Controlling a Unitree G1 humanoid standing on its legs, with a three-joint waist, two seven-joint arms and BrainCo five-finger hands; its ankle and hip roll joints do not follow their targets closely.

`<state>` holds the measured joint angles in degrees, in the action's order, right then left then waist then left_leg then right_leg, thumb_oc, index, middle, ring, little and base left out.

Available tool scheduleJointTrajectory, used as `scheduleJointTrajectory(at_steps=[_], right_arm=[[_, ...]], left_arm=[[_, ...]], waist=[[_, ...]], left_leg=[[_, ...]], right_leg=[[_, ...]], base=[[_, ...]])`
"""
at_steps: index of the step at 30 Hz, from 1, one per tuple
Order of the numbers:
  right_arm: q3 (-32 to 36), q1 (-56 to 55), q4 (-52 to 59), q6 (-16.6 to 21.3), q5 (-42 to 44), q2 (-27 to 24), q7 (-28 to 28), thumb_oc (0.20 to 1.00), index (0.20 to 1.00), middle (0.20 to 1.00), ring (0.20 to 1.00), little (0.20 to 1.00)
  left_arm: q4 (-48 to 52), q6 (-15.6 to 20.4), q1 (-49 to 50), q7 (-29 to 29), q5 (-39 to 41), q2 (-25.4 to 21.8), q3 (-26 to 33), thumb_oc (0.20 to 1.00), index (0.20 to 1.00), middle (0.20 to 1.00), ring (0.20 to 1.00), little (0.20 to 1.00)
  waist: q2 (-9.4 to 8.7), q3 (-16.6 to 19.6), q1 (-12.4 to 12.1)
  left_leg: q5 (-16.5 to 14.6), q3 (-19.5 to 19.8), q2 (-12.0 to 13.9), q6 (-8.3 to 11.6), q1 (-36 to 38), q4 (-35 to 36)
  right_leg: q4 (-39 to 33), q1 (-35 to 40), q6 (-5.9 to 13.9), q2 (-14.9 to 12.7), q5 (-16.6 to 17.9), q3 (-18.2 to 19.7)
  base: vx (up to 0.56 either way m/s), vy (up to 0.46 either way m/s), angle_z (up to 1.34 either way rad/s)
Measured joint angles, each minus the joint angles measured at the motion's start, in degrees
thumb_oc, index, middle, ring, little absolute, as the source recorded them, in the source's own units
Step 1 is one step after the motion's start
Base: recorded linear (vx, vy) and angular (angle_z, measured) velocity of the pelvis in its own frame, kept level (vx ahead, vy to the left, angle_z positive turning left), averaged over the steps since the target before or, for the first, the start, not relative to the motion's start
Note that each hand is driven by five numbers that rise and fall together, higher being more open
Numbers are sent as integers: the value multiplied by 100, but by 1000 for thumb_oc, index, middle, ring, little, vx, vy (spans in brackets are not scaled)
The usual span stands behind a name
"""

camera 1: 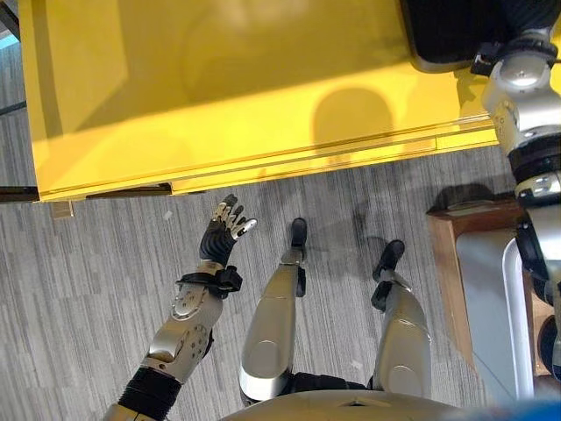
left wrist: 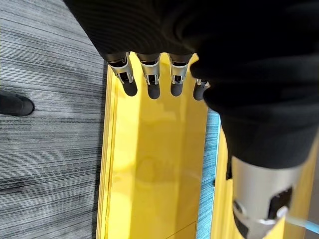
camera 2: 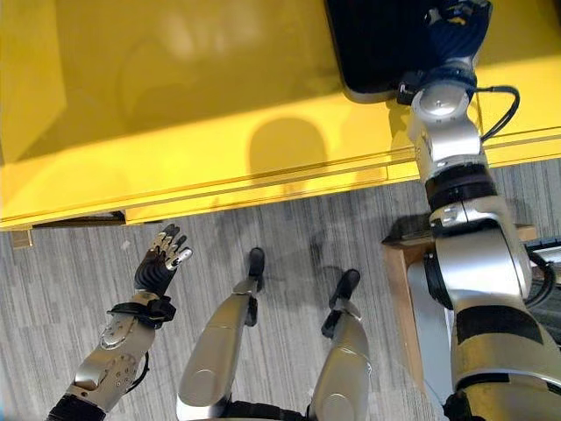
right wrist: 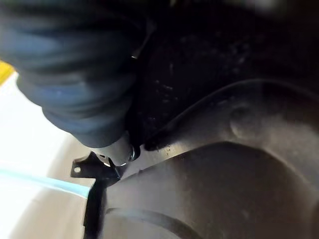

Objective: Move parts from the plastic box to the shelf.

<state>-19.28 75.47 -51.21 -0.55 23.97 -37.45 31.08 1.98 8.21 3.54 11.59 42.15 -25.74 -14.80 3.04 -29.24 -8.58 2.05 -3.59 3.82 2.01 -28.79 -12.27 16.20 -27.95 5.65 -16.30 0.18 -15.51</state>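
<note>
A: Where's the left hand (camera 1: 223, 230)?

B: Raised over the grey carpet (camera 1: 88, 281), just short of the near edge of the yellow shelf (camera 1: 219, 88). Its fingers (left wrist: 152, 79) are straight and slightly spread, and there is nothing in them.

A: And the right one?

B: The right hand (camera 2: 456, 31) reaches far right, across the yellow top and over a dark box (camera 2: 377, 44) that sits on it at the far right. The dark ribbed cover shows at the box's rim, but the fingers are only partly in view, so I cannot tell whether they are spread or curled, or whether they have hold of anything.

A: Can you see the parts?

B: Not clearly. The right wrist view is dark; it shows curved black and grey surfaces inside the box, with nothing I could pick out as a single part.

A: Anything else nearby?

B: A wooden frame (camera 1: 451, 263) stands on the carpet at the right, near the yellow shelf's edge, with a pale grey panel (camera 1: 491, 298) lying inside it
</note>
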Motion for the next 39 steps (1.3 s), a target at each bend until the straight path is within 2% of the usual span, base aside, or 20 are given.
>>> scheduleJointTrajectory(at_steps=[10, 22, 39], right_arm=[[-551, 346, -211, -22, -3, -76, -198, 200, 200, 200, 200, 200], [-539, 766, -965, -4, 513, -94, -207, 200, 200, 200, 200, 200], [-406, 892, -1337, 30, 679, -75, -217, 200, 200, 200, 200, 200]], left_arm=[[1, 119, -53, 22, 64, 0, -6, 1000, 1000, 1000, 1000, 1000], [1, 210, -242, 158, 177, -3, 18, 1000, 1000, 1000, 1000, 1000], [1, 220, -243, 250, 192, -4, 15, 1000, 1000, 1000, 1000, 1000]], waist=[[-73, -42, -31], [-79, -42, -102], [-68, -35, -181]], left_leg=[[39, 105, 4, 17, -91, 8], [76, 135, -7, 6, -186, -6], [105, 150, -16, 12, -186, -8]], right_leg=[[11, -18, -11, 6, -9, -101], [40, -102, -13, -4, -6, -113], [62, -103, -15, -13, -5, -116]], base=[[9, -6, 4], [5, 2, 1], [0, 0, 0]])
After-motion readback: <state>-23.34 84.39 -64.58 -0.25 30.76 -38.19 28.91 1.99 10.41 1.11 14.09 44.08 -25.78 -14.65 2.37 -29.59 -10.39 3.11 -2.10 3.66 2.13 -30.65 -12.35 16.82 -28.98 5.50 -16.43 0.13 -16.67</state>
